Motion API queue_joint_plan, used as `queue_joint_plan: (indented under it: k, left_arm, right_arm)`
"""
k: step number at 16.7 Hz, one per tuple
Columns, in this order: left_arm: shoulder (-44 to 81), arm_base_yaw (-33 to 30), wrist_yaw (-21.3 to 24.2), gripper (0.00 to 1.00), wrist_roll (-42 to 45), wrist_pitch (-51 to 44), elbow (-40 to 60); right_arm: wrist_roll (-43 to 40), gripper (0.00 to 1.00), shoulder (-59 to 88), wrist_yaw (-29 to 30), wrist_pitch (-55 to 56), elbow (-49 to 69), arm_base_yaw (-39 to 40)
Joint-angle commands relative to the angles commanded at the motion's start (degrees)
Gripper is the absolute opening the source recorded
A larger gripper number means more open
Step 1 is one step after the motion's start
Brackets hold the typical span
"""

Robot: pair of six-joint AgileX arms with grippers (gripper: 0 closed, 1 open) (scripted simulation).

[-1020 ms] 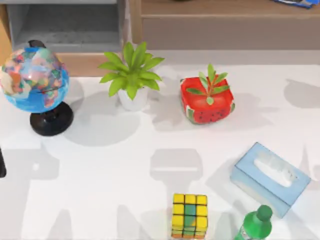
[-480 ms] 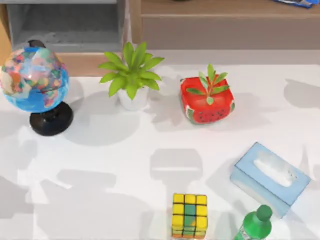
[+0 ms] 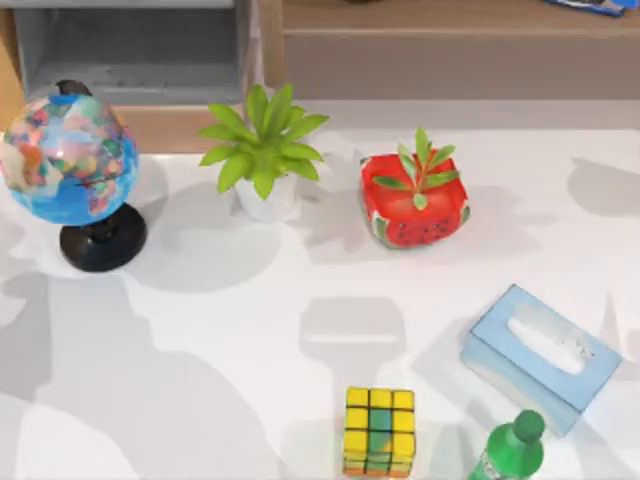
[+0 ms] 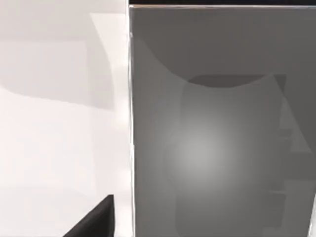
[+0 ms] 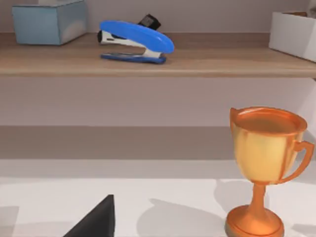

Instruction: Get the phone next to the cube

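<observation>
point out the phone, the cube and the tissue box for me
phone (image 4: pixel 222 138), left wrist view, middle of its flat grey face
cube (image 3: pixel 379 431), top view, centre of its top face
tissue box (image 3: pixel 500 345), top view, light-blue top beside the slot

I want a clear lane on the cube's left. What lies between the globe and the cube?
In the top view, nothing stands between the globe and the cube: bare white table, crossed by shadows.
</observation>
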Motion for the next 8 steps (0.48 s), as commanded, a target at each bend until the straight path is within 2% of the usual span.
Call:
queue_joint_plan:
  k: [8]
  left_arm:
    - [3.3, 0.5, 0.0, 1.0, 1.1, -1.2, 2.3]
  right_arm:
    - [0.0, 1.0, 0.0, 0.0, 0.0, 0.0, 0.0]
